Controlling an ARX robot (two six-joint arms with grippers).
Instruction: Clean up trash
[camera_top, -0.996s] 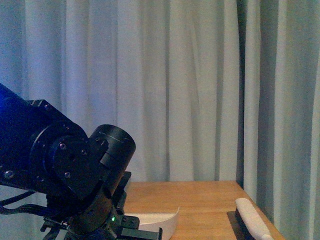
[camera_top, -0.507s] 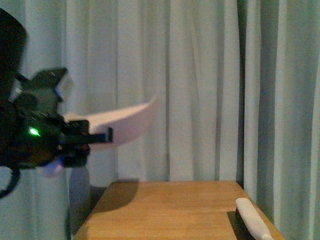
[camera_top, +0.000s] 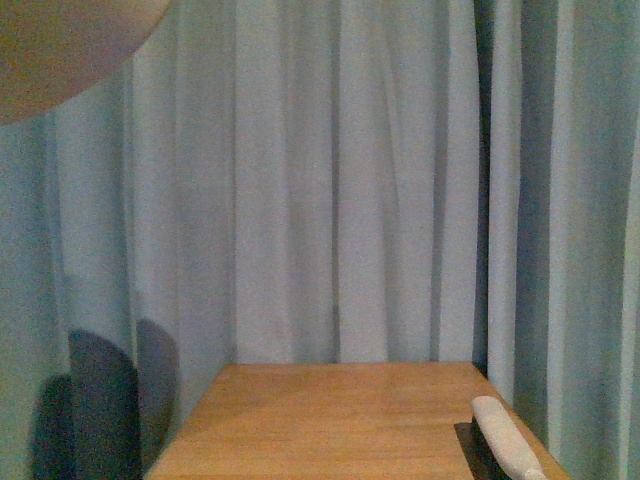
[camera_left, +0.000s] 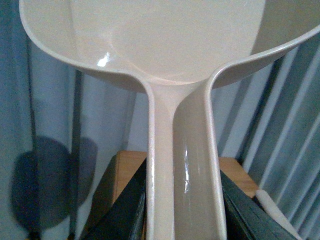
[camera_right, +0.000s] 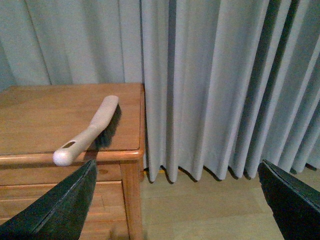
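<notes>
The trash wad is out of view in every frame. My left gripper (camera_left: 182, 210) is shut on the handle of the beige dustpan (camera_left: 165, 45), which is lifted high in front of the curtain; the pan's edge shows at the top left of the front view (camera_top: 60, 50). The pan's scoop looks empty. My right gripper (camera_right: 177, 200) is open and empty, off the table's side, over the bare floor (camera_right: 200, 215).
A wooden table (camera_top: 330, 415) stands against grey curtains (camera_top: 350, 180). A beige hand brush (camera_right: 90, 131) with dark bristles lies at the table's right edge, also in the front view (camera_top: 505, 438). The table's leg and side (camera_right: 131, 200) are near my right gripper.
My left arm has risen with the dustpan from table height up and to the left, leaving the front view except for the pan's edge. Its shadow now falls on the curtain.
</notes>
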